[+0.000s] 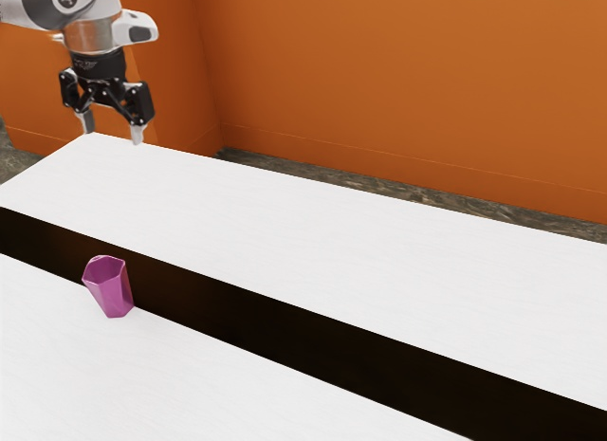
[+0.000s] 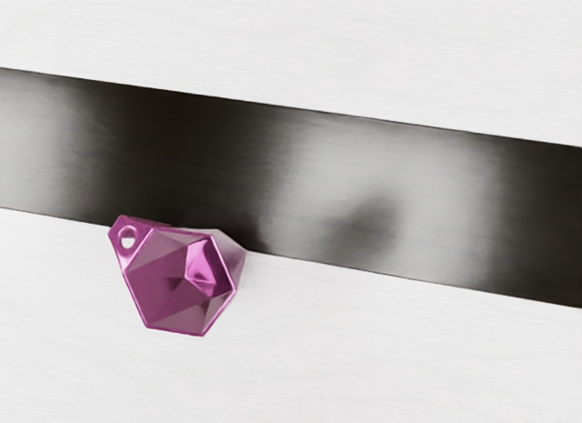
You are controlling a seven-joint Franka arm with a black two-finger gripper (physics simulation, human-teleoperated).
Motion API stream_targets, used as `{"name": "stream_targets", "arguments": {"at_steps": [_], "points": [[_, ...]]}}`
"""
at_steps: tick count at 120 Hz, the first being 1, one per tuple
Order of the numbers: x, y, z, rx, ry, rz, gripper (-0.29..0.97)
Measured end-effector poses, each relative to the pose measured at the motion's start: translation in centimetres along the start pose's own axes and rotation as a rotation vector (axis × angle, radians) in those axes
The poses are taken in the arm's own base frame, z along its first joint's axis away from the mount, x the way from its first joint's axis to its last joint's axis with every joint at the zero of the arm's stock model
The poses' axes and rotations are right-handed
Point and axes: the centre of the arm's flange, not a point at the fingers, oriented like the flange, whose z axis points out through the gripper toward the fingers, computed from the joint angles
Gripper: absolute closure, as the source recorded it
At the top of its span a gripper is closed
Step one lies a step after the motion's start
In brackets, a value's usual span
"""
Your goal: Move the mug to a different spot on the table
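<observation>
Hovering at the exterior view's upper left, the gripper (image 1: 112, 130) gapes wide and empty (well apart from the mug (image 1: 107, 285), upright on the table (image 1: 360, 242) at lower left).

Mug (image 2: 177, 276): glossy magenta, metallic-looking sheen, faceted. Table (image 1: 313, 232): matt white, faint grain. Dark band (image 2: 364, 205) across table: brushed, semi-gloss. Gripper (image 1: 114, 130): black, matt, pale fingertips. Wall (image 1: 408, 71): flat orange, matt.

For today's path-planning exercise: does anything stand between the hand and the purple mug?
Nothing visible does. The open hand hangs above the far white surface; the purple mug stands upright on the near one, beside the dark strip, with only air between them.
</observation>
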Motion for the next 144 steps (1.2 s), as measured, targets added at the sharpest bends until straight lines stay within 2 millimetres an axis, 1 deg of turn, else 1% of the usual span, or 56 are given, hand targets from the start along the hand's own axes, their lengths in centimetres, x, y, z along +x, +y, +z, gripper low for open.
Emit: {"name": "stream_targets", "arguments": {"at_steps": [8, 16, 21, 27, 31, 34, 40, 46, 51, 56, 61, 65, 69, 76, 85, 89, 96, 105, 117, 121, 125, 133, 144], "points": [[-0.1, 0.4, 0.1, -0.001, -0.001, 0.006, 0.00], [-0.1, 0.4, 0.2, -0.002, -0.003, 0.004, 0.00], [-0.1, 0.1, 0.3, -0.005, 0.002, -0.004, 0.00], [0.0, -1.0, 1.4, -0.011, -0.005, -0.026, 0.00], [-0.1, -2.3, 2.1, -0.017, -0.009, -0.051, 0.00], [-0.3, -3.6, 2.6, -0.021, -0.011, -0.077, 0.00], [-0.7, -7.3, 3.7, -0.027, -0.017, -0.155, 0.00], [-1.4, -11.0, 5.7, -0.050, -0.041, -0.267, 0.00], [-2.1, -13.7, 7.1, -0.081, -0.058, -0.367, 0.00], [-2.8, -15.5, 8.7, -0.121, -0.080, -0.460, 0.00], [-3.2, -16.3, 10.2, -0.161, -0.103, -0.540, 0.00], [-3.3, -16.4, 11.3, -0.186, -0.120, -0.591, 0.00], [-3.3, -15.8, 12.7, -0.205, -0.144, -0.630, 0.00], [-3.4, -14.1, 15.5, -0.225, -0.189, -0.679, 0.00], [-3.3, -12.0, 17.8, -0.249, -0.223, -0.745, 0.00], [-3.5, -11.4, 19.3, -0.255, -0.247, -0.780, 0.00], [-4.2, -11.2, 21.4, -0.238, -0.270, -0.840, 0.00], [-5.1, -12.0, 23.7, -0.203, -0.278, -0.918, 0.00], [-6.1, -13.5, 25.3, -0.156, -0.258, -1.001, 0.00], [-6.6, -13.6, 26.3, -0.145, -0.258, -1.023, 0.00], [-6.8, -13.6, 26.8, -0.138, -0.249, -1.040, 0.00], [-6.5, -13.2, 27.0, -0.129, -0.223, -1.060, 0.00], [-5.7, -12.3, 26.7, -0.124, -0.183, -1.078, 0.00]]}}
